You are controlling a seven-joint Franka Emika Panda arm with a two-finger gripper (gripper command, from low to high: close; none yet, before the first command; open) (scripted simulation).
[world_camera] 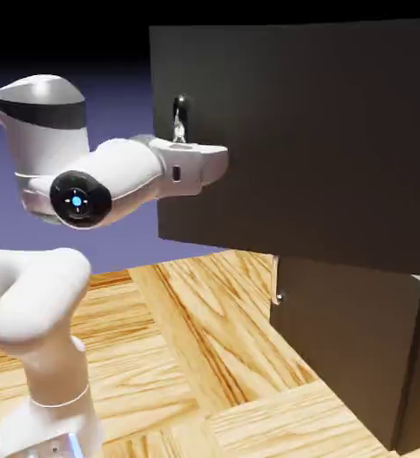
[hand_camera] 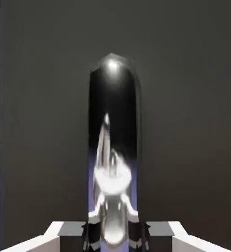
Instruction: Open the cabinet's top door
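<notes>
Wooden table [world_camera: 205, 358], light planks with darker grain running in differing directions, is carrying two things: the white robot base [world_camera: 44, 429] is standing at the exterior view's lower left, and the dark cabinet [world_camera: 357, 349] is resting at its right.

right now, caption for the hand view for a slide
Gripper shut on the silver handle of the dark top door.

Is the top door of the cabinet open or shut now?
Open. In the exterior view the top door is swung out toward the arm, overhanging the lower panel, with the gripper shut on its handle.
</notes>
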